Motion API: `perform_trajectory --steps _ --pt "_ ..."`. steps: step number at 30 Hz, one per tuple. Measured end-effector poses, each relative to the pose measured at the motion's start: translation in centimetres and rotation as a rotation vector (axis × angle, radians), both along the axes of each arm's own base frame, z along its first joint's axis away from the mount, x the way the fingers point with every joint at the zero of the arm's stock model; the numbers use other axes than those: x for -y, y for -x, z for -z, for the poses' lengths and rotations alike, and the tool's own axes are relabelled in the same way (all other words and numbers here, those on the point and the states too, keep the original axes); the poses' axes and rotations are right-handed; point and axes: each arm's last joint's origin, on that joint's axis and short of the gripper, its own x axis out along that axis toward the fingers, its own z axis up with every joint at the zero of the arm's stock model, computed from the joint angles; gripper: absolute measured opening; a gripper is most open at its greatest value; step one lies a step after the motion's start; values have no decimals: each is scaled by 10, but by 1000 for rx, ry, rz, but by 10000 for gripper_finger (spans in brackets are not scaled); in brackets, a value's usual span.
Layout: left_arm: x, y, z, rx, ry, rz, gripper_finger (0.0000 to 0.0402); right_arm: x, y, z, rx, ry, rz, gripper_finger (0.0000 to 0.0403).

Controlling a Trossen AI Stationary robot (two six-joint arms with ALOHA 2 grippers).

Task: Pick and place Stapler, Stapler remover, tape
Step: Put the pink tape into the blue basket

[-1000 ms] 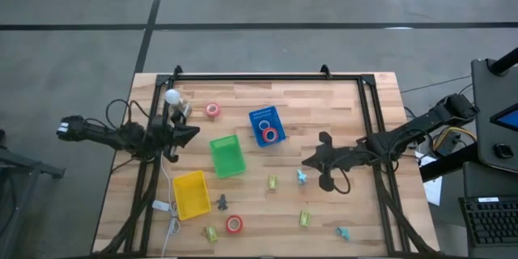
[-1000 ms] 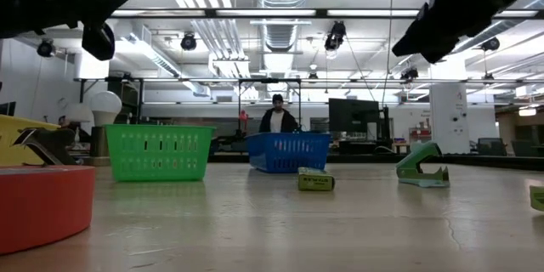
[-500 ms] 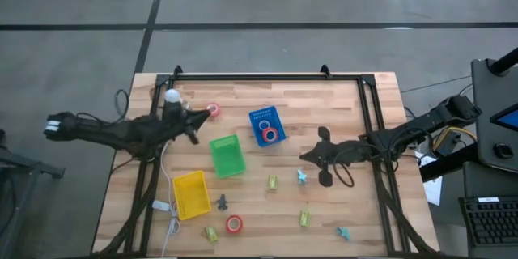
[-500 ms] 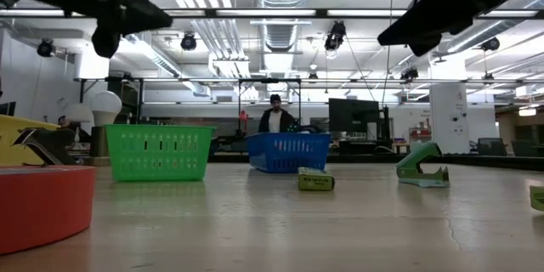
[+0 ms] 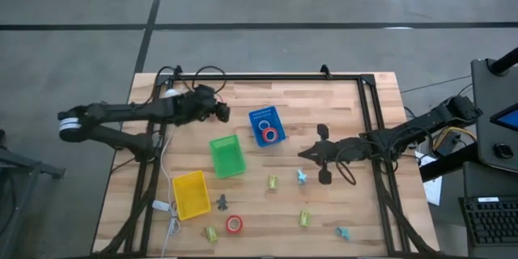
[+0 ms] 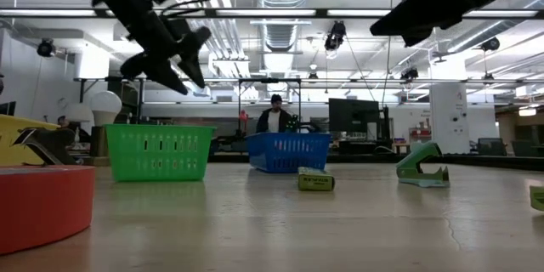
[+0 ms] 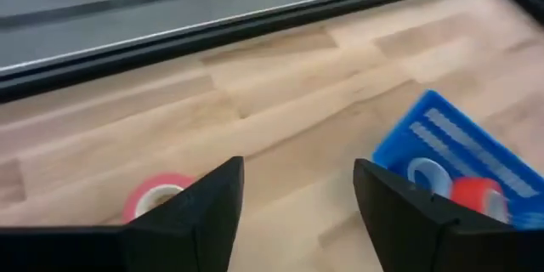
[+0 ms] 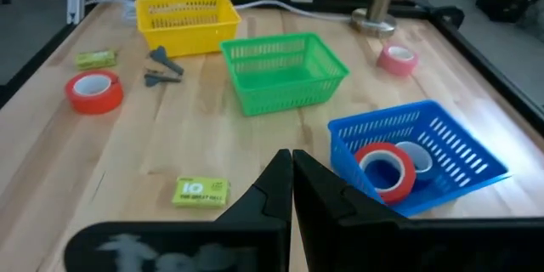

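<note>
Overhead, a wooden table [image 5: 340,105] holds three small bins: a blue bin [image 5: 267,125] near the middle, a green bin [image 5: 227,155] just beside it, and a yellow bin [image 5: 191,194] nearer the front edge. The left gripper [image 5: 220,113] hangs above the table's far left part, its fingers [image 7: 204,212] spread apart and holding nothing. A pink tape roll [image 7: 157,197] lies on the wood just below and ahead of them. Inside the blue bin sit a red tape roll [image 8: 382,170] and a blue tape roll [image 8: 415,155]. Another red tape roll [image 5: 234,224] lies near the front edge. The right gripper [image 5: 310,155] hovers right of centre, fingers pressed together, empty. A teal staple remover [image 5: 302,176] lies on the wood close below it.
</note>
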Motion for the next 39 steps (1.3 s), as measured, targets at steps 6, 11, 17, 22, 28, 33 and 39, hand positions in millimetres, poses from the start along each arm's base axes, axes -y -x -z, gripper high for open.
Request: perform_trajectory --steps 6,11,17,22,28,33,39 --pt "-29 -10 34 -132 120 -44 224 5 2 -5 23 17 5 8" --pt "-36 -19 61 -261 149 -41 223 6 2 -7 31 25 7 9" --pt "-39 -20 78 -338 178 -62 223 6 2 -6 27 24 9 9" --pt "-44 -21 89 -389 192 -62 223 6 2 -5 24 21 11 9" --pt "-48 -22 97 -438 187 -35 215 6 2 -4 23 12 15 9" --pt "-48 -22 97 -438 188 -30 166 6 3 -4 22 8 16 9" --pt "-47 -22 93 -442 171 -3 73 6 3 -3 21 8 16 9"
